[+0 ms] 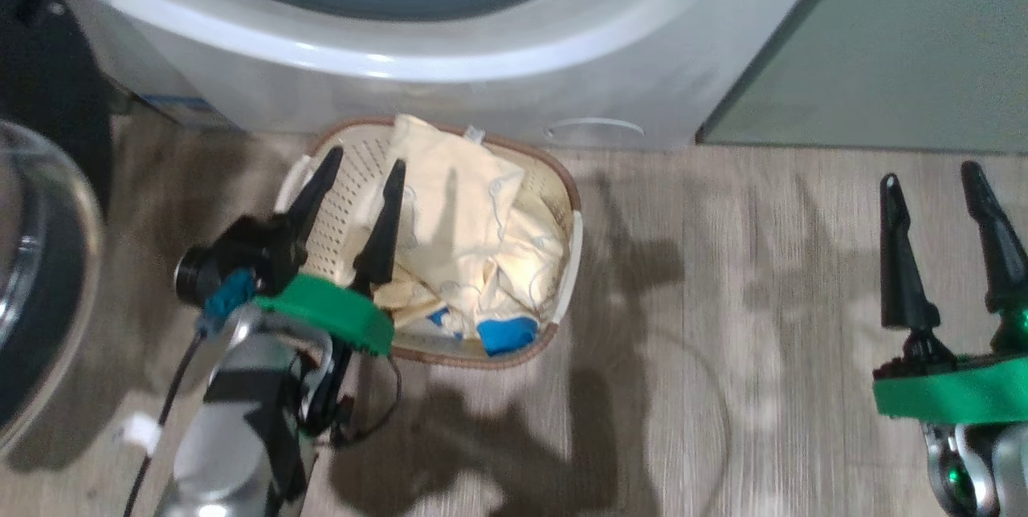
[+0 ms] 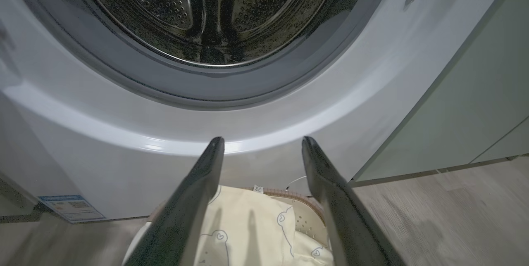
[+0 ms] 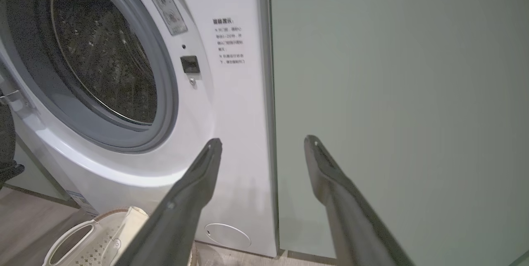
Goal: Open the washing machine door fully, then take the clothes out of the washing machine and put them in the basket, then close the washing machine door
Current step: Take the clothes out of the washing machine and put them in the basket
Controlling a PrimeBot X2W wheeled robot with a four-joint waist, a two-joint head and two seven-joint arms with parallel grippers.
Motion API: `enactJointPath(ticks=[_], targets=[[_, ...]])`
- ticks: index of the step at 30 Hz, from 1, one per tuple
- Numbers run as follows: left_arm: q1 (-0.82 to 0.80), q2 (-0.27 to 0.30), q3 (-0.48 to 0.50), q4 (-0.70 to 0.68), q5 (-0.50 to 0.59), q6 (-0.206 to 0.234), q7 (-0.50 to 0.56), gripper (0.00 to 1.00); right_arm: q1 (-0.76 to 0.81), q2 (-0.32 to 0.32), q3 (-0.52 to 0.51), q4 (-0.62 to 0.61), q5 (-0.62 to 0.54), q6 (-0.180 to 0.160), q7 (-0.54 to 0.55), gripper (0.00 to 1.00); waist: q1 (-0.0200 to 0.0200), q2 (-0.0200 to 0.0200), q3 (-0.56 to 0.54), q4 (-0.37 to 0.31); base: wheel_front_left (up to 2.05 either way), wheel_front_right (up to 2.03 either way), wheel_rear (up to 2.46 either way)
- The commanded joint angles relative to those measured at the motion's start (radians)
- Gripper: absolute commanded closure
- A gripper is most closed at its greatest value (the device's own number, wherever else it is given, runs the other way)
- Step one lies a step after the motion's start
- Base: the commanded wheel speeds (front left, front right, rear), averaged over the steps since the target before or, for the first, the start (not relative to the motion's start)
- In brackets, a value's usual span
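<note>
Two grippers wide apart, empty: left gripper (image 1: 365, 159) above clothes (image 1: 458, 220) in basket (image 1: 573, 197); right gripper (image 1: 929, 173) over floor (image 1: 763, 260).

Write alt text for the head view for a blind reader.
Pale-yellow clothes lie in a cream basket on the floor before the white washing machine. The open left gripper hovers over it; the open right gripper sits lower right.

The basket (image 1: 572, 188) is on the wood floor (image 1: 763, 260), just in front of the washing machine (image 1: 450, 91), with the clothes (image 1: 466, 212) heaped inside. My left gripper (image 1: 365, 160) hangs over the basket's left side, fingers spread and empty. My right gripper (image 1: 930, 174) sits well off right, spread too. The door (image 1: 40, 276) is at far left.
</note>
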Motion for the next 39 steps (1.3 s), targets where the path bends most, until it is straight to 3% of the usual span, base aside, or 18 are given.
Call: enactJointPath(ticks=[1,20,39], targets=[[0.031,0.014,0.038,-0.064,0.016,0.011,-0.005,0.0,0.02,-0.018,0.014,-0.023,-0.005,0.003,-0.006,0.0,0.0001,0.0,-0.061,0.026,0.0,0.0,0.0],[0.305,0.035,0.055,-0.415,0.042,0.068,0.071,0.0,0.139,-0.017,0.031,0.006,0.001,0.003,-0.006,0.0,0.0001,0.0,-0.293,0.032,0.0,0.0,0.0],[0.434,0.048,0.083,-0.526,0.031,0.111,0.14,0.0,0.237,-0.004,0.034,-0.009,-0.01,0.003,-0.006,0.0,0.0001,0.0,-0.39,0.014,0.0,0.0,0.0]])
